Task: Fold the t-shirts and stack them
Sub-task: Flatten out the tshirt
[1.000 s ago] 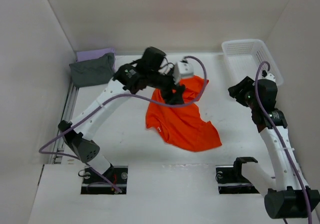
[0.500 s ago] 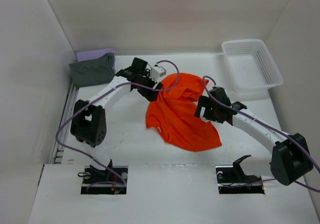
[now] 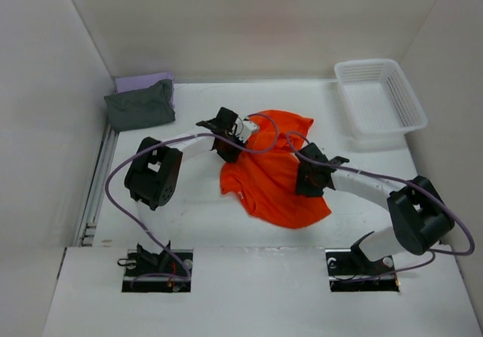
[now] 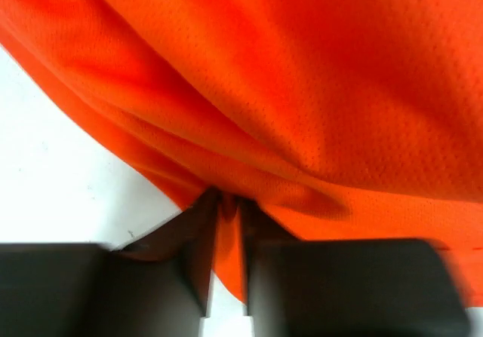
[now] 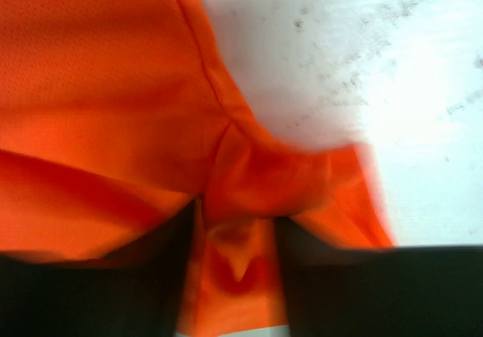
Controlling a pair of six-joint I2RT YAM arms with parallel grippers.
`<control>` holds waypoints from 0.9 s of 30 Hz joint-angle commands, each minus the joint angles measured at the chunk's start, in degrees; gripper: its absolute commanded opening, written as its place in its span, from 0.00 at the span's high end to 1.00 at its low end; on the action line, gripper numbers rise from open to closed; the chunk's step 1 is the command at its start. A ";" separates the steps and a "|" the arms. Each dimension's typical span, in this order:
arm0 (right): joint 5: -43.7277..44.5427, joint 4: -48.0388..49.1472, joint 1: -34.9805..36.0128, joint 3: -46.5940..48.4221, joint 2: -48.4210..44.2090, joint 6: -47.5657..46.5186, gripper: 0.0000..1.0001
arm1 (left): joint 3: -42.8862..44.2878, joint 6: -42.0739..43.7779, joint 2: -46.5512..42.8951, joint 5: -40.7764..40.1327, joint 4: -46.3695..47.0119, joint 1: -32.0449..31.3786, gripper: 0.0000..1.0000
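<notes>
Both arms are down low over the worktop (image 3: 189, 201), and we've got two grips on the orange t-shirt (image 3: 275, 186). The left arm (image 3: 192, 145) doubles back at its dark elbow on the left. From there its forearm runs out nearly flat to the right, reaching the shirt's upper left edge. On the wrist view the left claw (image 4: 226, 209) is pinched almost closed, with a thin ridge of orange fabric caught between the fingers.

The right arm (image 3: 362, 186) swings out wide to the right, bends at its dark elbow, and lays its forearm low, pointing left, with the wrist over the shirt's right side. The right claw (image 5: 238, 224) stands wider, and we see a thick bunch of orange cloth filling the gap, though that picture is blurred.

The orange shirt lies rumpled mid-worktop. The dark grey t-shirt (image 3: 139, 105) sits folded in the far left corner, with the lavender t-shirt (image 3: 143, 81) just behind it. The white basket (image 3: 373, 64) is far right, well apart.
</notes>
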 commanded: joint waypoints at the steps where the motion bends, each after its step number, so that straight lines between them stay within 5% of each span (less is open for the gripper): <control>1: -2.01 1.50 -0.03 1.79 3.87 -1.42 0.71 | -6.63 -0.13 -4.72 0.08 -1.62 -0.27 0.94; 3: -2.28 1.07 -2.66 4.51 5.80 -4.40 0.98 | -11.02 1.27 -9.55 0.61 -3.11 -0.18 0.98; 8: -2.46 -1.91 -8.03 21.01 15.55 -13.11 1.00 | -19.21 7.68 -23.08 4.11 -11.53 -7.89 0.99; 12: -1.75 -4.56 -11.10 41.91 25.74 -17.24 0.97 | -19.31 12.35 -33.81 12.19 -19.27 -21.34 0.82; 13: -1.75 -4.82 -11.81 47.19 28.29 -18.38 0.92 | -17.91 12.44 -35.14 14.21 -20.68 -22.93 0.75; 16: -1.75 -7.54 -13.48 60.39 33.49 -19.97 0.53 | -12.55 11.48 -33.57 19.32 -24.38 -18.75 0.52; 19: -0.62 -8.17 -13.57 62.81 30.27 -20.50 0.21 | -9.29 10.60 -33.83 20.82 -23.77 -10.32 0.46; 20: 0.17 -7.21 -13.40 60.54 27.29 -20.68 0.00 | -8.76 10.34 -34.35 20.30 -22.72 -7.16 0.45; 27: 1.06 -2.28 -12.43 31.46 7.23 -16.38 0.00 | -16.65 12.44 -33.92 1.26 -13.50 7.37 0.40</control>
